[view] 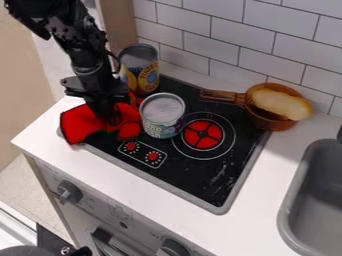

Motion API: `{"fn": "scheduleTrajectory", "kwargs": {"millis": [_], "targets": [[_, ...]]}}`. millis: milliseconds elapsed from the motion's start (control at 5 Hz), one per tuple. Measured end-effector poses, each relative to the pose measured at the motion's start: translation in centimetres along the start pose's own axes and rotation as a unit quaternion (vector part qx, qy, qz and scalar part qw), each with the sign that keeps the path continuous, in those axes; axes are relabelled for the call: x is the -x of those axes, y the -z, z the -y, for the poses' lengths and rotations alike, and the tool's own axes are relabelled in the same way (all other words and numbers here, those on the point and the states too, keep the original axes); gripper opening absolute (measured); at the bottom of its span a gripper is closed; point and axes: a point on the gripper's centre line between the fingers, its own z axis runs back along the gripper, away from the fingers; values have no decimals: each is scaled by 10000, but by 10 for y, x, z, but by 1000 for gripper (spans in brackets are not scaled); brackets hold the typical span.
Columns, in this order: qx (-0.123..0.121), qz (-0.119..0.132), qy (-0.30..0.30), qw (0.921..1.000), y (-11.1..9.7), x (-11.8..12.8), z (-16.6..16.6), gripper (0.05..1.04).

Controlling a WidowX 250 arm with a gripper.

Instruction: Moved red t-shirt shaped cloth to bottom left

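The black gripper (pixel 107 112) hangs down at the left part of the stove, over and against the red cloth (pixel 84 123). The cloth lies crumpled, partly on the white counter's left corner and partly on the black stovetop, with folds on both sides of the gripper. Its t-shirt shape cannot be made out. The gripper's tips are lost among the dark folds, so its grip on the cloth cannot be told.
A white-lidded can (pixel 162 115) stands right beside the cloth, and a taller yellow can (pixel 139 69) is behind it. A brown pan (pixel 272 117) holding a bread-like item sits at the back right. The grey sink (pixel 294 200) is at far right.
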Motion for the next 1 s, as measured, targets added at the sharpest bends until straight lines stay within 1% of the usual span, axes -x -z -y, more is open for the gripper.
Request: {"fn": "scheduleTrajectory", "kwargs": {"millis": [200, 400, 600, 800, 1000], "targets": [[-117, 134, 43, 9998, 3, 1, -8, 52], [-350, 193, 202, 9990, 5, 1, -25, 52], [-355, 31, 335, 9988, 4, 12, -50, 52], [-193, -106, 360, 9991, 3, 29, -67, 52], [56, -439, 545, 9975, -2, 50, -65, 52]]}}
